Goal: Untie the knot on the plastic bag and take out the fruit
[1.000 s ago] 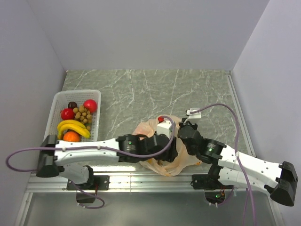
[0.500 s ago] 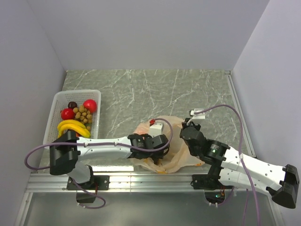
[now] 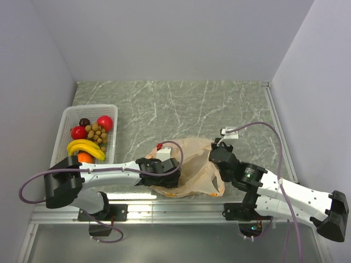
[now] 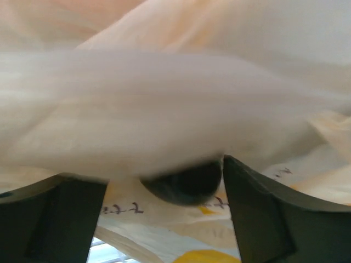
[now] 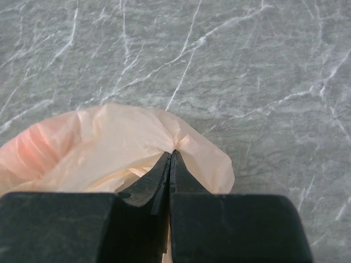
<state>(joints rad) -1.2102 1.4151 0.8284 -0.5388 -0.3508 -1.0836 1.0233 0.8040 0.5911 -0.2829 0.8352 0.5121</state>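
The pale peach plastic bag (image 3: 194, 164) lies crumpled at the near middle of the table. No knot shows on it. My right gripper (image 3: 215, 159) is shut on the bag's right edge, seen pinched at its fingertips in the right wrist view (image 5: 171, 153). My left gripper (image 3: 167, 171) is at the bag's left side, its jaws wide apart (image 4: 159, 175), with bag film draped over them. A dark round shape (image 4: 184, 183) sits between the fingers near the right one; I cannot tell what it is. An orange patch (image 4: 208, 256) shows through the film, and also in the top view (image 3: 170, 192).
A white basket (image 3: 66, 118) at the far left holds two red fruit, a dark round one, a tan cluster, bananas (image 3: 85, 147) and an orange. Walls close in the table on the left, back and right. A metal rail runs along the near edge.
My left arm has moved left and down, to the bag's left side. The bag has shifted a little to the left. My right gripper keeps its hold.
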